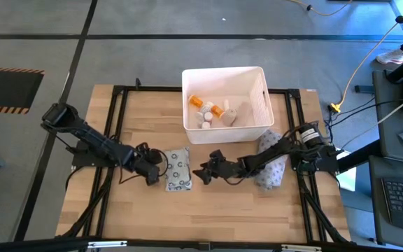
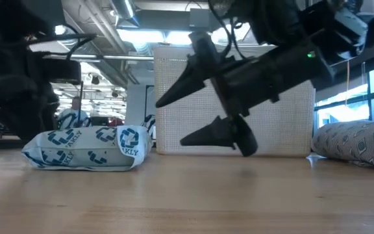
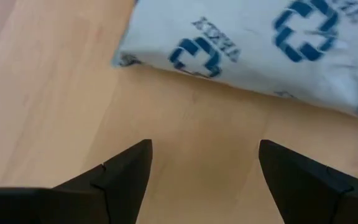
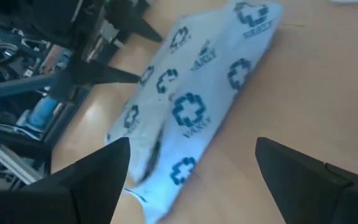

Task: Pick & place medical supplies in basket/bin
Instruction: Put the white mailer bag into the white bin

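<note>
Both tools, the left tool (image 1: 154,168) and right tool (image 1: 203,172), stand released either side of the grey printed packet (image 1: 178,169) at lower centre, seemingly bracketing it for pickup toward the white bin (image 1: 257,82) above.

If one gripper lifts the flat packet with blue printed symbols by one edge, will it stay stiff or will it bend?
The packet probably bends: in the low view it looks soft and pillowy, with rounded, wrinkled edges. It seems light for its size, so a push may slide it across the wooden table. Lying flat, it should not roll. The open left gripper and right gripper flank it.
</note>
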